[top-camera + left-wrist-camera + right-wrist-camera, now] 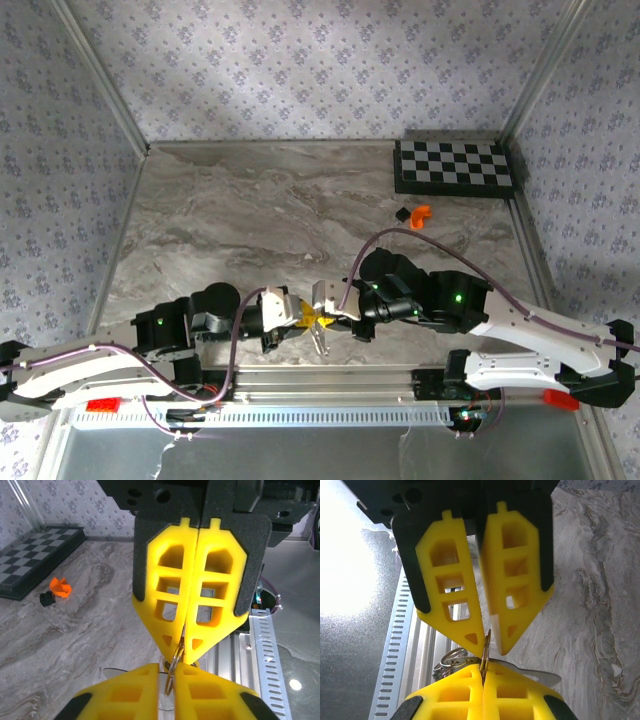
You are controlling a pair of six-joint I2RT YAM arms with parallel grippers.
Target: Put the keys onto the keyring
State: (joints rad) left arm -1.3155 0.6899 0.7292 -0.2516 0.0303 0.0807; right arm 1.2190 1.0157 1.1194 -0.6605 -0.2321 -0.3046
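Note:
The keyring, a thin silver loop, stands on edge between both grippers high above the table's near edge. My right gripper is shut on its lower part. My left gripper faces it tip to tip, its yellow fingers closing on the keyring. A silvery key sticks out sideways from the ring, and a small cluster of rings hangs on its other side. From above, the left gripper and right gripper meet, with the key dangling below them.
A chessboard lies at the back right, with a small orange piece and a black piece just in front of it. A slotted metal rail runs along the near edge under the grippers. Patterned walls enclose the table.

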